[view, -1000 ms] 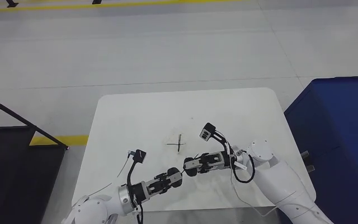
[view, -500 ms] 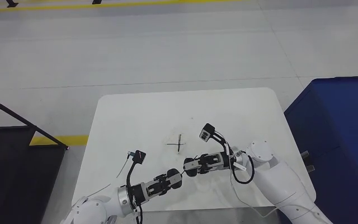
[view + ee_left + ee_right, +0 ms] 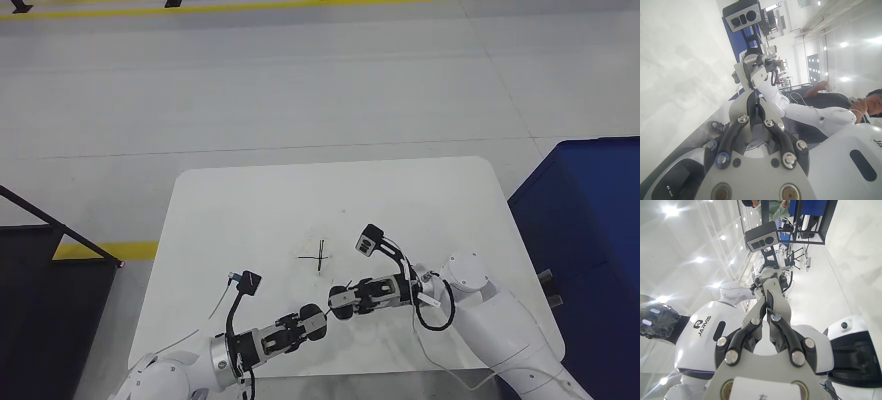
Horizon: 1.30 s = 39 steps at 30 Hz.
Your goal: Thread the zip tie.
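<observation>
**Step in hand: alignment for insertion.** My right gripper [image 3: 338, 301] and my left gripper [image 3: 316, 320] sit tip to tip just below the centre of the top view. They are over the near part of the white table [image 3: 250, 200] and almost touch.

In the right wrist view, the right gripper is pressed together on a thin dark strip, the zip tie [image 3: 771, 310]. The strip crosses the ribbed pad near the middle of that frame. I cannot make out which end of the tie this is. The left gripper is closed too.

A small dark cross-shaped mark [image 3: 318, 256] lies on the table above the grippers, apart from them.

**Judgement.** Threading looks incomplete, as no closed loop is visible.

**Next move.**
1. Align the tail finely with the head slot.
2. Push a short, straight distance along the strap axis.
3. Hold the right grip firm, because a thin strap is likely to bend or twist if pushed off-axis.
</observation>
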Available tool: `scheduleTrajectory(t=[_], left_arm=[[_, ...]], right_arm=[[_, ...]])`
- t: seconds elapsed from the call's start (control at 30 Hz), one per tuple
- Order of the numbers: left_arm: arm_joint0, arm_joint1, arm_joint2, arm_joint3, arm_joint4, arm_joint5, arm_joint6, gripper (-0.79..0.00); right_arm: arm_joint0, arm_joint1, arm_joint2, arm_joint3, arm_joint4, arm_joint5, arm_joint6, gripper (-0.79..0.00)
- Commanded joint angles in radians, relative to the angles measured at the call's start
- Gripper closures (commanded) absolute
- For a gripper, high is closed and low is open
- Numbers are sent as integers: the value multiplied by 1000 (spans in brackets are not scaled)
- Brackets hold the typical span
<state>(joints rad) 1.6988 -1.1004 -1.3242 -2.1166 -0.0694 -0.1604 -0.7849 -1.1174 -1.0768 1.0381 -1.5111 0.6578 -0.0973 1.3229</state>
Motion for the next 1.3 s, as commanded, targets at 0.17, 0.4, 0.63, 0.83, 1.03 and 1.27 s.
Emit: scheduleTrajectory(t=[0.17,0.4,0.63,0.83,1.03,1.27], left_arm=[[3,5,-56,12,-62,-2,35,-785],[13,9,-112,48,-137,-33,31,-785],[-2,6,-94,72,-156,36,61,-785],[-83,-5,-7,144,-125,173,153,-785],[-90,-9,59,137,-55,163,177,-785],[-90,-9,59,137,-55,163,177,-785]], right_arm=[[-14,6,53,-13,57,-36,7,0],[-45,16,93,-29,54,6,-21,0],[-45,6,94,-133,89,-111,-71,0],[-18,-10,66,-310,120,-201,-110,0],[-7,-27,24,-431,-6,-306,-246,0],[-8,-28,20,-436,-22,-313,-254,0]])
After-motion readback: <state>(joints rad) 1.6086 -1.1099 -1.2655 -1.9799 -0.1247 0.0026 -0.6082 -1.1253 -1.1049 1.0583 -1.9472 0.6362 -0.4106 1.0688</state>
